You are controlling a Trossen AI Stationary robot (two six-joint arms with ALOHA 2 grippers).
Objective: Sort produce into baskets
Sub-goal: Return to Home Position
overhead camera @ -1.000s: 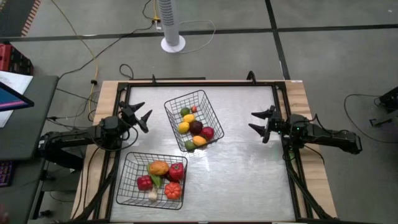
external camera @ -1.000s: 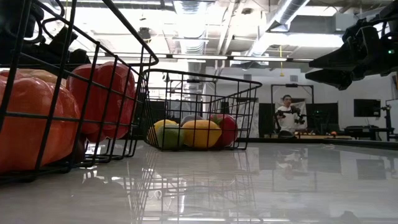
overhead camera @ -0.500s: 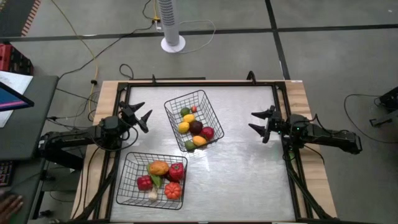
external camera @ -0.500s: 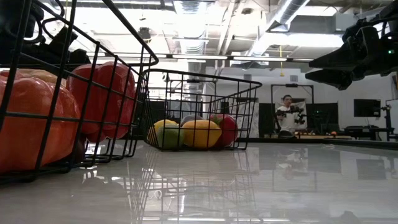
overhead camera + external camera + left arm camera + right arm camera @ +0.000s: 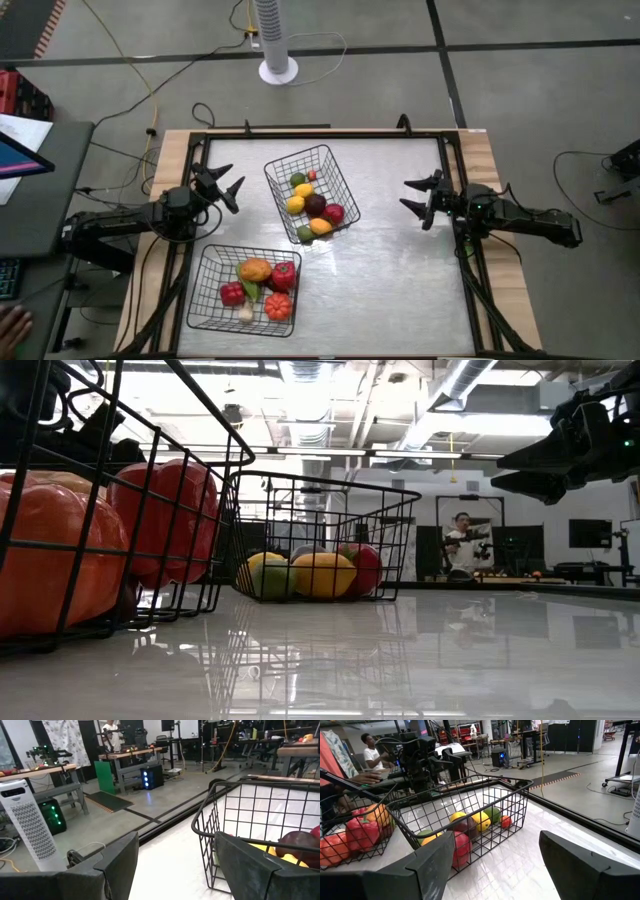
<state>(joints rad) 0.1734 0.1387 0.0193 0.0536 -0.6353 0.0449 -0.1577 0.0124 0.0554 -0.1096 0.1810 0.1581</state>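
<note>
Two black wire baskets stand on the table. The far basket (image 5: pixel 311 192) holds yellow, green, maroon and red fruit pieces (image 5: pixel 316 206); it also shows in the right wrist view (image 5: pixel 470 815). The near basket (image 5: pixel 243 289) holds red, orange and white vegetable pieces (image 5: pixel 268 280). My left gripper (image 5: pixel 226 187) is open and empty at the table's left edge, left of the far basket. My right gripper (image 5: pixel 416 198) is open and empty at the table's right side.
A white tower fan (image 5: pixel 275 40) stands on the floor beyond the far edge. A desk with a screen (image 5: pixel 25 150) is off the table's left. A hand (image 5: pixel 12 322) shows at the lower left. People sit at benches in the room behind (image 5: pixel 462 545).
</note>
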